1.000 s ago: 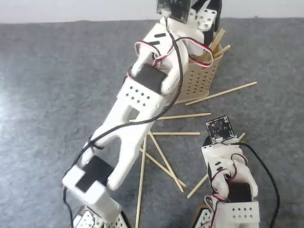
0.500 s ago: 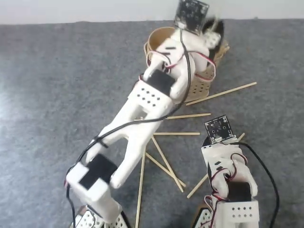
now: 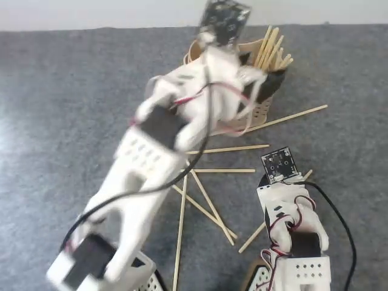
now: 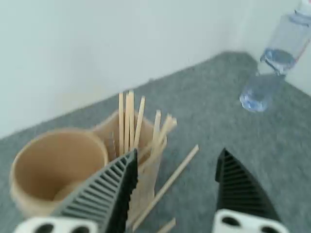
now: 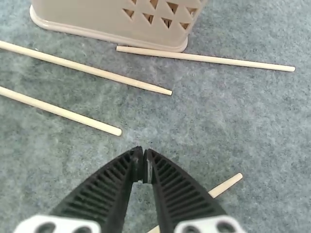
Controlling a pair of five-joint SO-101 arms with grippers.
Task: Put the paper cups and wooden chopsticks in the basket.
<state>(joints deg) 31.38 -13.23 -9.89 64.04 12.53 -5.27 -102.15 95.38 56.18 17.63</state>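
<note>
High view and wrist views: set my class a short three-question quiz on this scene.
1. True or false: the left tool is open.
2. What stands upright in the basket? A chopsticks; B forks; C spoons.
3. Fill in: the right tool is ___.
Key: 1 true; 2 A; 3 shut.
</note>
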